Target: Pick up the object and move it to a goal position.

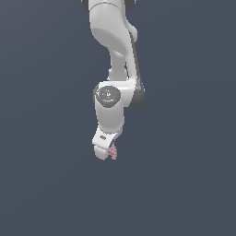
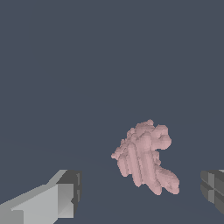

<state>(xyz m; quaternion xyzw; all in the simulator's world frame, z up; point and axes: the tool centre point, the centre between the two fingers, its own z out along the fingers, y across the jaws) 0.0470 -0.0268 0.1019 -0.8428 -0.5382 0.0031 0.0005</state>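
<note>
Object position: the object [image 2: 145, 157], a small pale pink lump with ridges, lay on the plain dark grey surface, inside the span of the gripper [image 2: 142, 194] in the wrist view, nearer the dark-padded finger [image 2: 213, 191] than the grey finger [image 2: 52, 199].
Object in exterior view: the object [image 1: 114, 151] showed only as a pink sliver just beside the gripper [image 1: 105, 148], on the exterior view's right of the white finger housing, mostly hidden by it.
Long axis: in the wrist view the ridges ran diagonally, the lump tapering toward the dark-padded finger; the axis sat oblique to the closing line, neither along nor square to it.
Gripper opening: the fingers stood wide apart, with clear surface showing on both sides of the object.
Contact: neither finger touched the object; nothing was held.
Height: fingertips appeared close to object level, but the gap to the surface could not be told.
Step in hand (judgement): pre-grasp, closing not yet done.
Next move needs (judgement): a small shift toward the dark-padded side to centre the lump before closing.
Risk (judgement): the off-centre, lumpy shape may twist or slip as the fingers meet it.
Goal position: no marker was visible in either view.
</note>
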